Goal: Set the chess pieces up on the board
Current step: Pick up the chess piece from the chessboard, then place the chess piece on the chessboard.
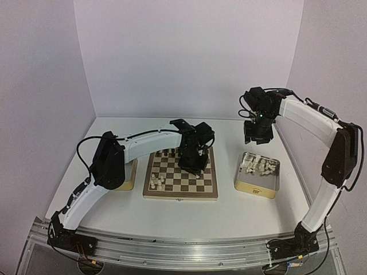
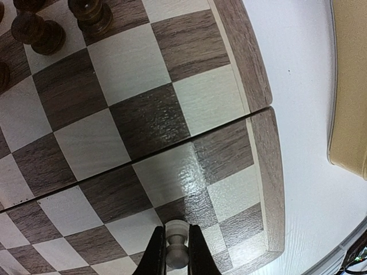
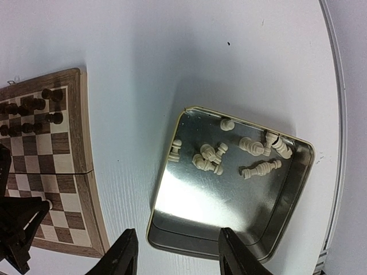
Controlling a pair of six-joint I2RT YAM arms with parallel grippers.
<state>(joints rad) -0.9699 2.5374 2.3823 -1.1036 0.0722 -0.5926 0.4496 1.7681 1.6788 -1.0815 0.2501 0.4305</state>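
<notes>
The two arms are bolted at the near edge of the white desk [image 1: 229, 212], left and right. Just beyond them lies the board [image 1: 178, 195], a square of grained wood with glossy light and dark brown squares, a brown rim and a seam across its middle. A few chess pieces [image 1: 157, 183], small turned cream figures, stand in a cluster at its near left corner.

The left arm reaches up from its base, bends at the elbow above a yellowish-sided tin [image 1: 131, 179] on the left of the desk, then stretches across to the board, its wrist turned down. The left gripper [image 1: 193, 165] is clenched: its thin black fingers [image 2: 156, 258] pinch a cream piece [image 2: 176, 252] by its round head and neck, upright, over a square close to the board's right rim in its near half. Whether its foot touches the wood cannot be told.

To the right of the board, apart from it, sits a shallow rectangular metal tin [image 3: 189, 212] with a shiny floor and rounded corners. Cream figures [image 3: 207, 163] lie toppled in its far half.

Dark brown-black pieces [image 2: 40, 31] stand in rows along the board's far edge.

The right arm rises tall from its base, folds at a high elbow and points down above the metal tin's far edge. The right gripper [image 3: 179, 252] hangs released in the air, jaws apart and nothing between them.
</notes>
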